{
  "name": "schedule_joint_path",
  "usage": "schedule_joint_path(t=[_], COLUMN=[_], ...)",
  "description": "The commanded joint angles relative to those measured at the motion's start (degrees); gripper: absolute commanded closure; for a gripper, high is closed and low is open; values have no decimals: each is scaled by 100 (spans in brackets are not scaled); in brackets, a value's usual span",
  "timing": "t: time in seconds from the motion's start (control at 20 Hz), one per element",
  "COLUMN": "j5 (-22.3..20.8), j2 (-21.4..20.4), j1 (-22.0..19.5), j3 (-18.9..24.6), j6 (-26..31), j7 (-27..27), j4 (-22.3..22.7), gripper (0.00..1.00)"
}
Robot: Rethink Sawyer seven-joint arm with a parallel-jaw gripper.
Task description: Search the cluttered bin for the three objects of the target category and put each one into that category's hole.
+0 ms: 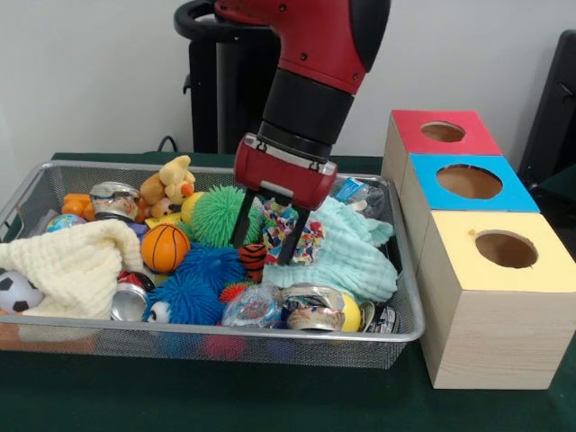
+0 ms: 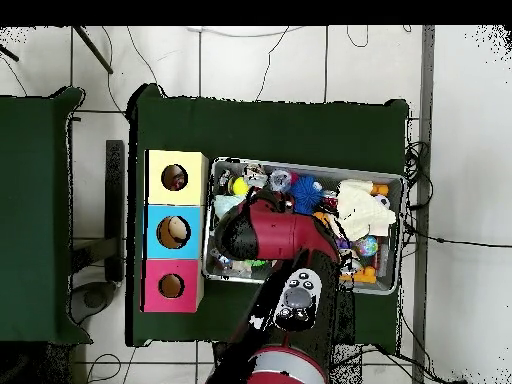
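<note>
Wire bin [image 1: 409, 324], three boxes, one hand [image 1: 264, 245]

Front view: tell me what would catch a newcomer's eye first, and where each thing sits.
The red and black arm comes down from the top, its pincer open with dark fingers poised over the middle of the cluttered bin. That silver mesh basket brims with toys: an orange basketball, a green spiky ball, a pale turquoise cloth. To its right stand three wooden boxes in a row, topped red, blue and, nearest, yellow with the hole.
</note>
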Motion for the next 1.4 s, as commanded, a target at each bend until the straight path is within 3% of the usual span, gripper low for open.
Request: schedule_joint_path(t=[0.05, 0.85, 1.4], j5=[-306, 63, 110], j2=[247, 94, 50], j1=[38, 636, 604], j3=[86, -287, -155], j6=[-367, 260, -61], j7=[656, 910, 1009], j4=[530, 443, 738], gripper=[0, 0, 0])
